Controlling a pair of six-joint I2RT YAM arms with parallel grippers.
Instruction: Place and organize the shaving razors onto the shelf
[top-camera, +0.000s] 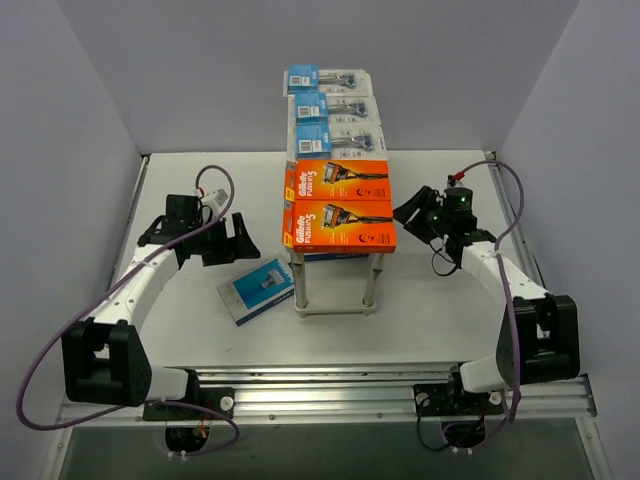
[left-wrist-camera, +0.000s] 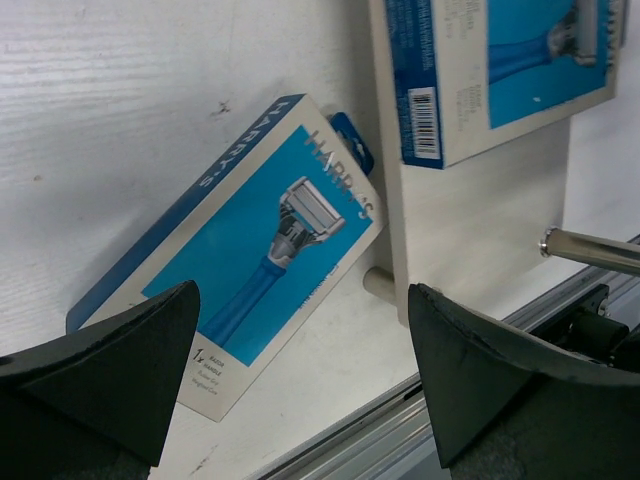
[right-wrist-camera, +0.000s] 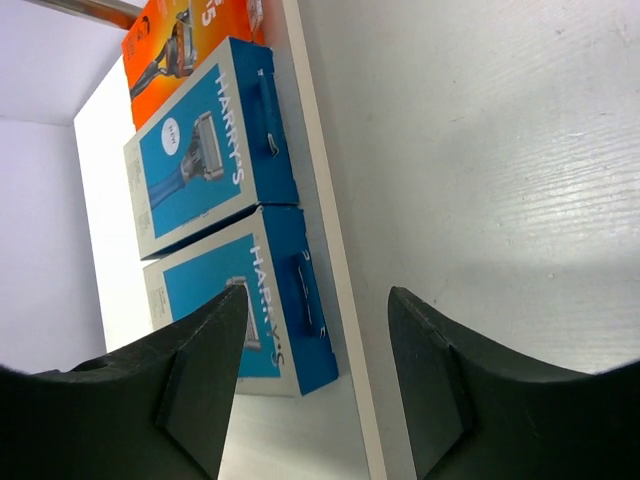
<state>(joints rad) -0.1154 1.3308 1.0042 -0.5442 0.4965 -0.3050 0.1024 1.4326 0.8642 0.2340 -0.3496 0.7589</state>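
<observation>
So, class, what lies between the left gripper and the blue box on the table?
Nothing: only bare table separates the left gripper from the blue box, as the top view shows.

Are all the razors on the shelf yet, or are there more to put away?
Nearly. Done: three blister packs and two orange boxes lie on the shelf top, two blue boxes on its lower tier. In hand: nothing, the left hand and right hand are both open and empty. Left: one loose blue box on the table beside the shelf, near the left hand.
</observation>
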